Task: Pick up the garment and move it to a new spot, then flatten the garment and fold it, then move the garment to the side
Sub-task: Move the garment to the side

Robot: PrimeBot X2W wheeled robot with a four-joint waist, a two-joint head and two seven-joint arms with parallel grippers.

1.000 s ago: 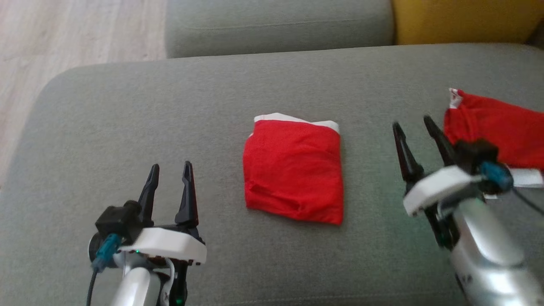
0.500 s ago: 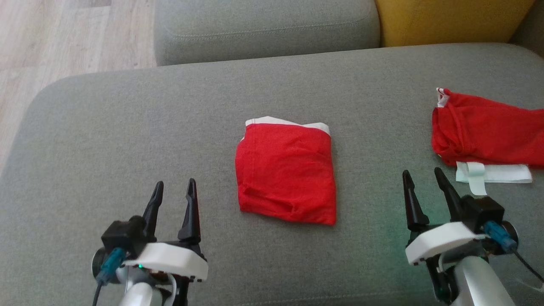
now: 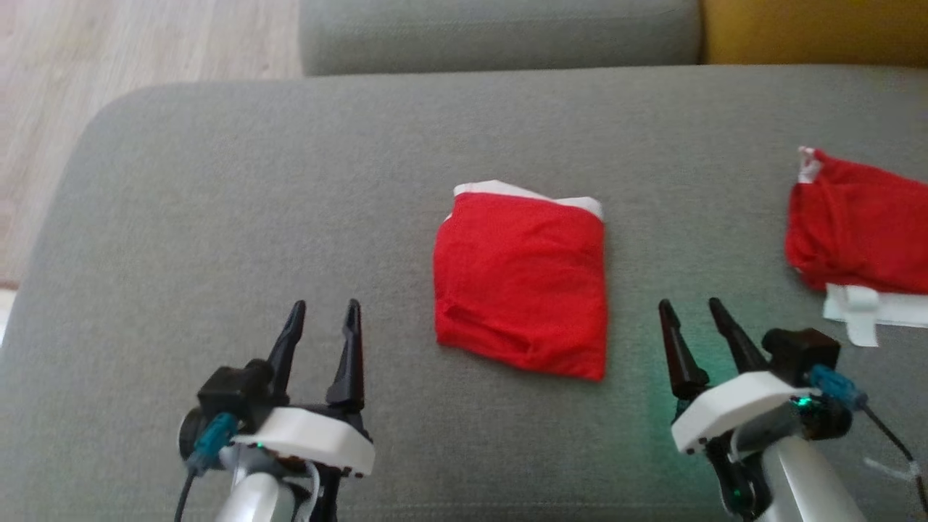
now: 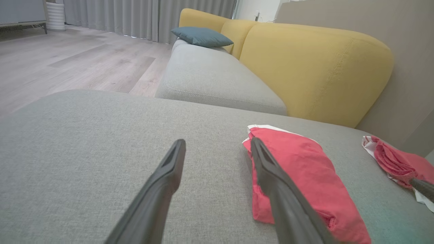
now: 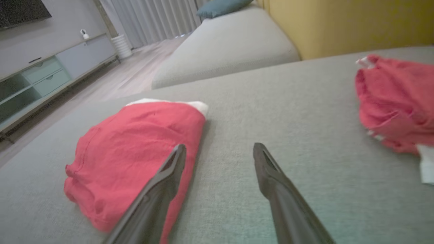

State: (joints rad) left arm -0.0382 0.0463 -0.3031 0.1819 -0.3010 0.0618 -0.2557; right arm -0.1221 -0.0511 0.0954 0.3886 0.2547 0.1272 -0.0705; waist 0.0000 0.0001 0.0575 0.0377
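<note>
Right tool point(image 3: 689, 304) lower, near a possible label point(image 3: 859, 315)

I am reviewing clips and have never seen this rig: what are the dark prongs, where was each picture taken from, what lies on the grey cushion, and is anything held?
This is a two-armed robot. The head view looks down from its head; each wrist view looks forward from one wrist. The dark prongs are its fingers: the left fingers at lower left, the right fingers at lower right, both pairs spread and holding nothing. On the grey sofa cushion a folded red garment lies between the arms, touched by neither. Farther right lie a bunched red garment and a white strip.
</note>
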